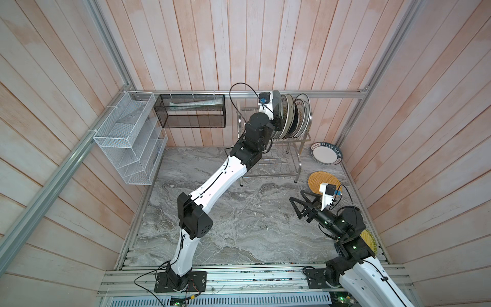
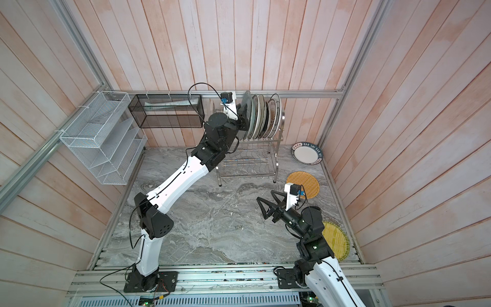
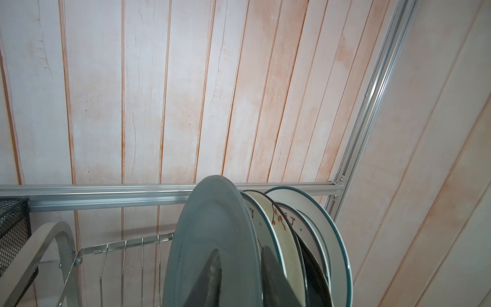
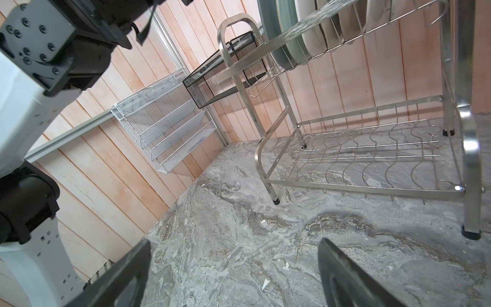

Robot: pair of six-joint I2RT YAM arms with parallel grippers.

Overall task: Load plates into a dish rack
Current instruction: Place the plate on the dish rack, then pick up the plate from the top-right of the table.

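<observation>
Two-tier shiny stainless-steel wire dish rack (image 2: 276, 164) at the back of the grey marbled surface (image 1: 239, 226), close against the pale plank wall (image 1: 239, 53). In the rack's upper tier, a row of dinner plates (image 2: 267, 117) standing on edge in the slots. At the end of that row nearer the black mesh basket (image 1: 191, 111), a grey-blue round plate (image 3: 212, 226), also on edge. Left gripper (image 3: 241, 251) raised to the rack's upper tier, one finger on each side of the grey-blue plate's rim; cannot tell whether clamped on it or only straddling it. Beside the rack, on the side away from the basket, a white round plate with a dark lettered rim (image 1: 325, 153), flat on the surface near the rack's legs. In front of the rack on that same side, an orange woven-look round plate (image 1: 317, 180), flat, partly hidden by the right wrist camera. Farther from the rack, a yellow woven-look round plate (image 2: 337, 239), mostly under the right arm. Right gripper (image 1: 298, 196) in front of the rack, above the surface, fingers spread wide, holding nothing. White mesh tiered organiser (image 1: 127, 148) on the side wall, beyond the basket from the rack.
</observation>
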